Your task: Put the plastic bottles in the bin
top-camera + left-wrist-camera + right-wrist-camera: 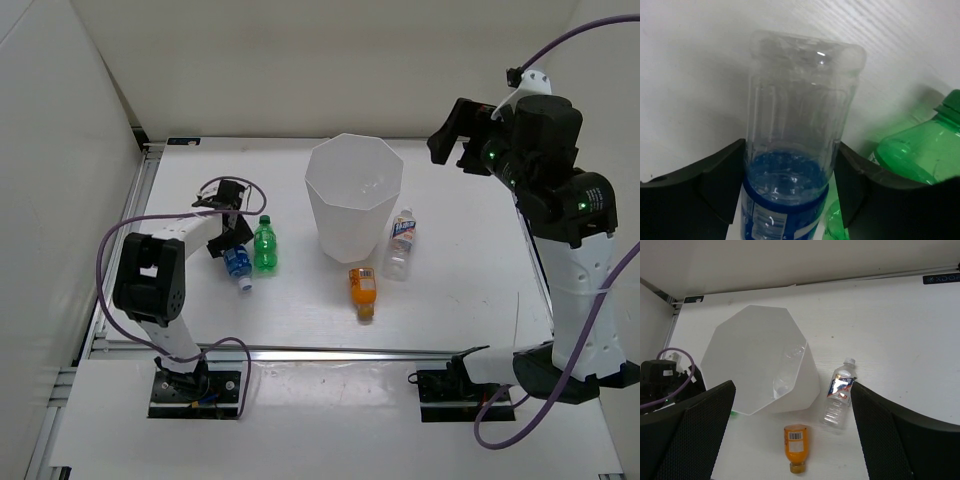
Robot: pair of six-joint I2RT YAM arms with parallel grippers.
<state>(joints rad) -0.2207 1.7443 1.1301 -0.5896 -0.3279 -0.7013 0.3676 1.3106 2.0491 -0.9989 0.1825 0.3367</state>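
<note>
Left tool [790, 170] straddles the blue-labelled bottle [800, 110] (grip unclear), green bottle [915, 150] beside; right tool [793, 385] gapes.

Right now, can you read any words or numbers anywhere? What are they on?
No text reads clearly.
Orange bottle: white barcode label, print too small.
Clear bottle beside the bin: blue label, blurred.
Bottle between the left fingers: blue label, white print blurred.
Dark sticker at the table's far edge: pale letters, too small.
</note>
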